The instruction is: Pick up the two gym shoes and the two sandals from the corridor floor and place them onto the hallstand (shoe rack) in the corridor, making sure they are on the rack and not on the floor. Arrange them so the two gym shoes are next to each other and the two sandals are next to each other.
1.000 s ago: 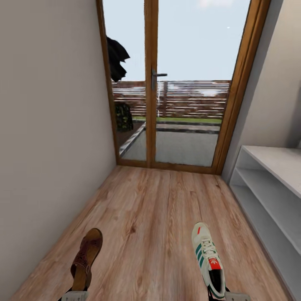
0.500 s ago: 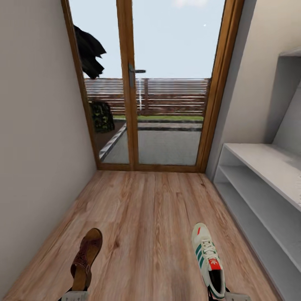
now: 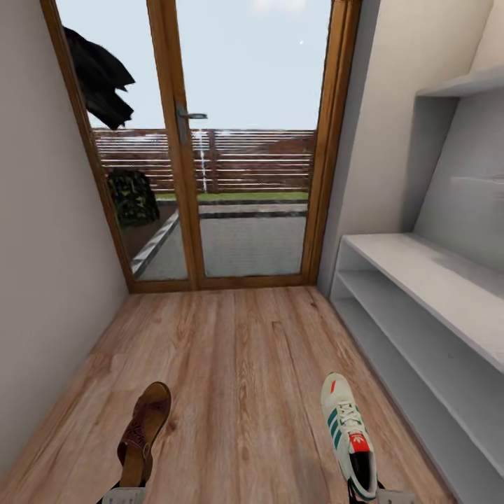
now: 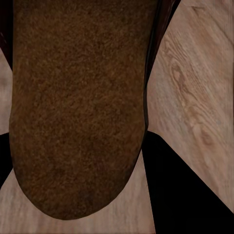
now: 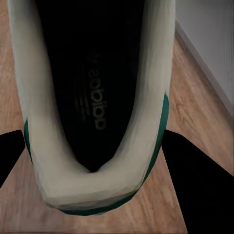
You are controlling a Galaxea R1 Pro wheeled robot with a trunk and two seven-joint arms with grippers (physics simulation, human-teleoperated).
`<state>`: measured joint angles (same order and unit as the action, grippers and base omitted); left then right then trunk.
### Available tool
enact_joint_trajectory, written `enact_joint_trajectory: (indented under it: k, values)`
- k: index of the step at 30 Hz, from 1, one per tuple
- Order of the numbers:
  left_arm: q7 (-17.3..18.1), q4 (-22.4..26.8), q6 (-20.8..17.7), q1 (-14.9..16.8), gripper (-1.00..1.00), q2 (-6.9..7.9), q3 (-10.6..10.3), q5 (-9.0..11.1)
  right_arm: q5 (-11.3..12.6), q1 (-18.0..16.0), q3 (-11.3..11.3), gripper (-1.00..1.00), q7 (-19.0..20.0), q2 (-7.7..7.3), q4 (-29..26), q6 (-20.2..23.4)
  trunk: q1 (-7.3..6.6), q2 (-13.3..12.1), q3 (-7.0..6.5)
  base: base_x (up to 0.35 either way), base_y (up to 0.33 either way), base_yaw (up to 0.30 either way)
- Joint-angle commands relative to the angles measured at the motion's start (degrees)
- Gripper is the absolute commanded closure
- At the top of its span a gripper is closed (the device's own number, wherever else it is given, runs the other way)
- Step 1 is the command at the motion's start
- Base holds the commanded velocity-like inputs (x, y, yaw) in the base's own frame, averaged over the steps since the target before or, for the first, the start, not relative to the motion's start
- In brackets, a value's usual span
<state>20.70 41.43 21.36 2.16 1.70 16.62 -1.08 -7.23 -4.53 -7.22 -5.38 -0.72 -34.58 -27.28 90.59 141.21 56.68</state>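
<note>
One brown sandal (image 3: pixel 143 434) hangs over the wood floor (image 3: pixel 245 350) at the lower left of the head view, held at its heel by my left gripper (image 3: pixel 127 494). In the left wrist view its footbed (image 4: pixel 78 107) sits between the black fingers (image 4: pixel 190 195). One white gym shoe (image 3: pixel 348 434) with green stripes is held at its heel by my right gripper (image 3: pixel 376 495). The right wrist view looks into its black lining (image 5: pixel 92 97) between the fingers (image 5: pixel 200 180). The pale hallstand (image 3: pixel 434 280) stands at the right with bare shelves. The second shoe and sandal are out of view.
A wood-framed glass door (image 3: pixel 182 154) closes the corridor's far end, with a paved yard and fence behind it. A plain wall (image 3: pixel 35 245) runs along the left. Open floor lies between the wall and the hallstand.
The whole head view has swung to the right, so the door sits further left and more of the hallstand shows. Both held shoes keep their places in the picture.
</note>
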Motion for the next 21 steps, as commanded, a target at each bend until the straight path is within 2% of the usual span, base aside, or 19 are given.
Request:
enact_joint_trajectory:
  k: [1,5,8,21]
  values:
    - [0.40,-0.03,0.18,0.03,1.00,-0.03,0.25,-0.25,-0.59,-0.04,-0.07,1.00,-0.33,0.02,0.04,-0.12,-0.01,0.02,0.05,0.002,0.218,-0.292]
    - [0.40,-0.03,0.17,0.03,1.00,0.00,0.25,-0.24,-0.61,-0.04,-0.07,1.00,-0.33,0.02,0.08,-0.14,-0.01,0.02,0.05,0.002,0.293,-0.226]
    - [0.40,-0.03,0.17,0.03,1.00,-0.04,0.25,-0.25,-0.67,-0.04,-0.07,1.00,-0.26,0.02,0.05,-0.14,-0.01,0.02,0.05,0.090,0.297,-0.066]
    - [0.40,-0.03,0.17,0.03,1.00,-0.14,0.25,-0.26,-0.68,-0.04,-0.07,1.00,-0.21,0.00,0.04,-0.13,-0.01,0.02,0.05,0.221,0.256,-0.007]
